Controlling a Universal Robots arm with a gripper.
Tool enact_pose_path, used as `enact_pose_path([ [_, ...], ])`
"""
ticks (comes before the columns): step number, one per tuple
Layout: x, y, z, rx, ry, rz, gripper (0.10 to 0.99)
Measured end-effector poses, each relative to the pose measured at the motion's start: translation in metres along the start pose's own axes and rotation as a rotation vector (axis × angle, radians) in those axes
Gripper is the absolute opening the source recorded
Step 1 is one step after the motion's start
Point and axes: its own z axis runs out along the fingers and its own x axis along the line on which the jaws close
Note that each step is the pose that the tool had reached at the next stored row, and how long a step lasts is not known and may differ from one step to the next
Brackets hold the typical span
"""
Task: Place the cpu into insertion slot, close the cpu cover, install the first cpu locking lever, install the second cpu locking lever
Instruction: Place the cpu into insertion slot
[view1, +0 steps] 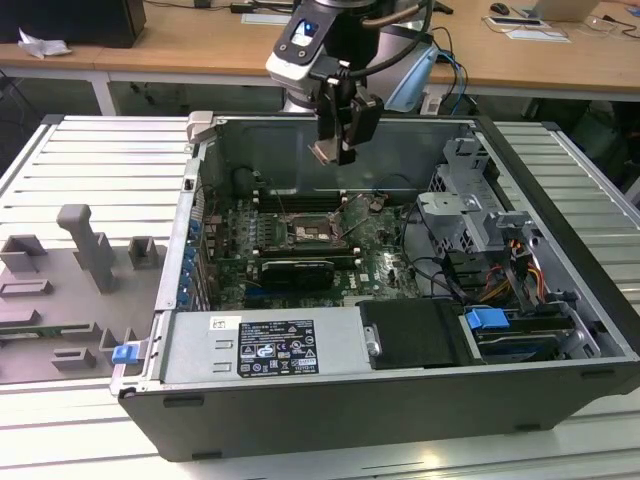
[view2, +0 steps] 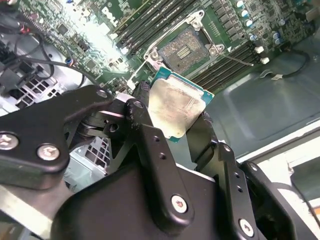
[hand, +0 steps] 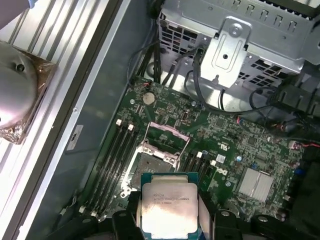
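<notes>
Step one in hand, we judged: gripper (view1: 336, 150) clamped on the cpu (hand: 167, 207) above the bare insertion slot (hand: 152, 164), seemingly not yet square to it; seating called for careful alignment.

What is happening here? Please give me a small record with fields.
setting: open computer case, motherboard exposed
gripper: hangs above the motherboard, shut on the cpu
cpu: gripped by its edges, metal face showing, not yet seated
insertion slot: empty, below the cpu
cpu cover: appears swung open, off the slot
</notes>
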Motion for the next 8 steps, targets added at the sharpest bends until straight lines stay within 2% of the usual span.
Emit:
enact_pose_path([
  [3, 0.0, 0.0, 0.0004, 0.005, -0.0018, 0.042, 0.541],
  [6, 0.0, -0.0001, 0.0012, 0.012, -0.0044, 0.12, 0.541],
  [8, 0.0, -0.0001, 0.0014, 0.014, -0.0051, 0.143, 0.541],
])
